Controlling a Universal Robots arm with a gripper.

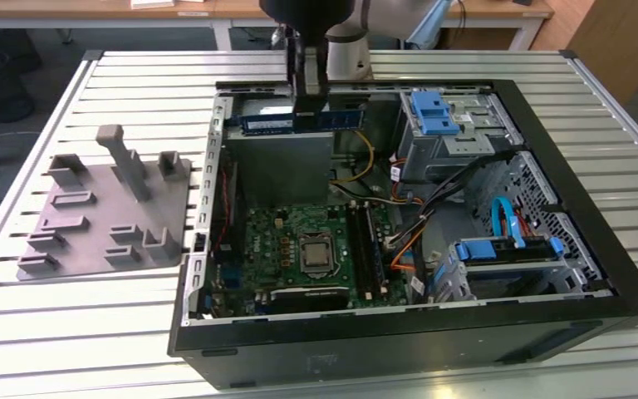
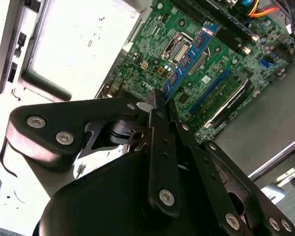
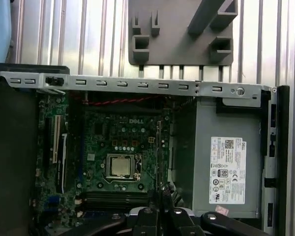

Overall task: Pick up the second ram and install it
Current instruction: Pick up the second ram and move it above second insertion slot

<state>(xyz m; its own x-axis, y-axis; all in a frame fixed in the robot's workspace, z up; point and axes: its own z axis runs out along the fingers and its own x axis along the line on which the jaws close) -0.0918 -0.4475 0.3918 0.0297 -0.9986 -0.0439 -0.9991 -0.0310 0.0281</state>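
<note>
Slatted table (image 1: pixel 130 91) bears a computer case (image 1: pixel 408 349) and grey fixture (image 1: pixel 97 224).

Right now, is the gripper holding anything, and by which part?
Yes. The gripper is shut on the ram, pinching its upper long edge near mid-length, above the open case.

White printed label (image 3: pixel 227 169) on power supply (image 3: pixel 204 128), wording illegible

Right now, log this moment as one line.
claw shut on second ram | ram held above open case | not yet in slot
</note>
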